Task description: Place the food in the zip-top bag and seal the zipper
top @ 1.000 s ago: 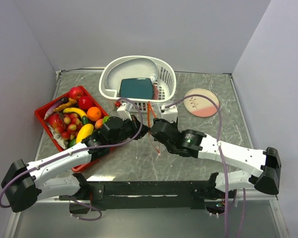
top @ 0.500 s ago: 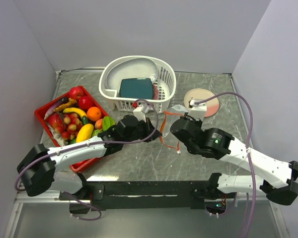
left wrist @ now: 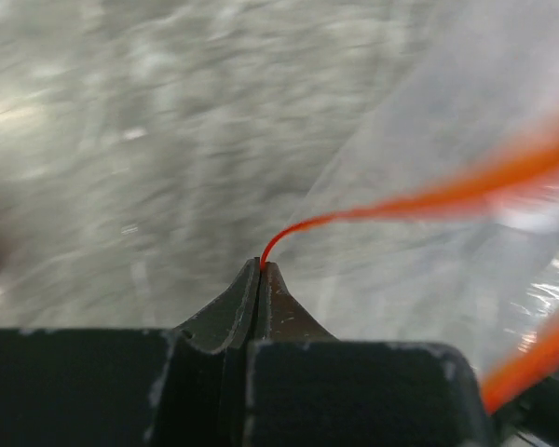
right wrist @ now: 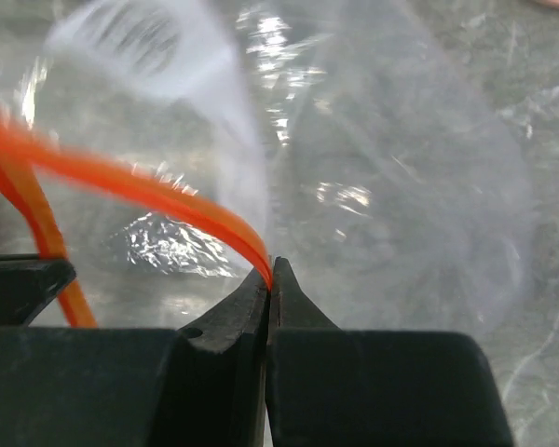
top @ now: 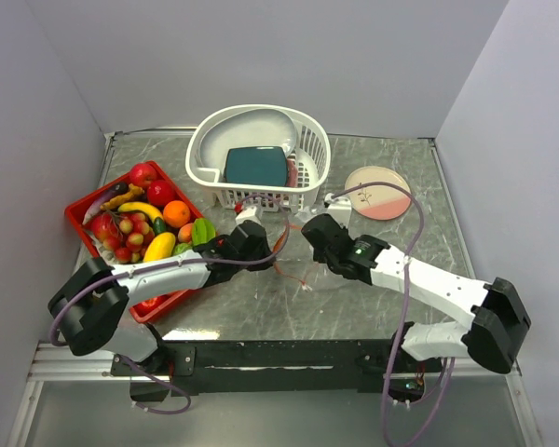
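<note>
The clear zip-top bag [top: 303, 270] hangs between my two grippers over the middle of the table. My left gripper [top: 264, 244] is shut on one end of the orange-red zipper [top: 281, 244], as the left wrist view shows [left wrist: 261, 264]. My right gripper [top: 309, 233] is shut on the zipper too [right wrist: 270, 264]. The strip [right wrist: 140, 186] curves away to the left, with the empty bag film [right wrist: 401, 186] beyond. The food lies in the red tray [top: 74, 212]: red apples [top: 143, 174], an orange [top: 176, 213], a banana [top: 140, 209], a lemon [top: 158, 248], grapes [top: 126, 233] and a green piece [top: 202, 230].
A white slotted basket [top: 309, 149] with a teal slab [top: 256, 166] stands at the back centre. A pink and white plate [top: 377, 193] lies at the back right. The red tray sits at the left, close to my left arm.
The left gripper kept hold of the zipper, and the right gripper has shut on it too. They spread apart half a second ago. Since then the right gripper has come back left, and the bag has sagged toward the table.
</note>
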Controlling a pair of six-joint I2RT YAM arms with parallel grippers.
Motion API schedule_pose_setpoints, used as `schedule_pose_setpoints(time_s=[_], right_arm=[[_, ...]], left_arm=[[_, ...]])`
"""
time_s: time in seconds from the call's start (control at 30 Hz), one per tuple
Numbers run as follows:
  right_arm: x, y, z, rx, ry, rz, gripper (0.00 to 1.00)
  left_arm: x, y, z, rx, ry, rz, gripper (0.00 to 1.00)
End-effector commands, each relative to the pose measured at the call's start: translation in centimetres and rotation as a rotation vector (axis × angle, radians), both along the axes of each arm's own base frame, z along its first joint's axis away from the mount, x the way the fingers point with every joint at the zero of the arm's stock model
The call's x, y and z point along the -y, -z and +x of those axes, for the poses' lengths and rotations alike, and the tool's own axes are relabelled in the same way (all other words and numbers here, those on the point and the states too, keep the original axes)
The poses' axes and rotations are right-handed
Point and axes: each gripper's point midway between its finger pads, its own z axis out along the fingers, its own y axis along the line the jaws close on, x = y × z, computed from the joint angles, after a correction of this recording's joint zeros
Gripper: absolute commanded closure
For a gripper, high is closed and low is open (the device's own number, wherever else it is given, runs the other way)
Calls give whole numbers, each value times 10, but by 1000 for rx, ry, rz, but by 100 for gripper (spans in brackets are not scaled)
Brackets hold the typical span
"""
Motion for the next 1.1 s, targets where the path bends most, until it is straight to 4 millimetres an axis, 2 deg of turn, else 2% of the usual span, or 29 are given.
schedule_pose_setpoints(time_s=[0.0,0.03,0.17,0.27,0.37,0.4,0.5,0.63,0.73,0.77,0.8,0.83,0.87,0.97,1.07], right_arm=[[-17,-55,14,141,-27,154,100],[-16,-60,14,147,-28,157,100],[-22,-70,8,151,-74,198,100],[-29,-62,8,129,-101,199,100],[-39,-58,8,102,-131,203,100],[-41,-57,7,99,-140,207,100],[-45,-58,10,98,-147,215,100],[-49,-58,10,95,-155,221,100],[-52,-58,10,91,-163,224,100],[-52,-58,10,89,-163,226,100],[-53,-59,10,90,-166,229,100],[-53,-58,10,85,-167,229,100],[-54,-59,10,87,-171,232,100],[-56,-60,9,87,-184,238,100],[-57,-58,8,83,-191,238,100]], left_arm=[[-26,14,5,-15,-96,77,99],[-25,16,5,-20,-94,83,99],[-11,-3,9,20,-53,23,99],[2,-27,10,61,-12,-49,94],[9,-49,9,93,15,-107,81],[9,-55,9,99,13,-117,71],[1,-68,8,107,-14,-117,53],[-26,-84,7,116,-111,-80,38],[-65,-86,8,110,-252,15,30],[-87,-81,10,107,-323,82,28],[-99,-80,10,102,-371,100,25],[-110,-84,11,109,-406,101,24],[-127,-80,16,102,-456,121,23],[-163,-77,25,96,-549,140,23],[-184,-75,37,106,-605,173,24]])
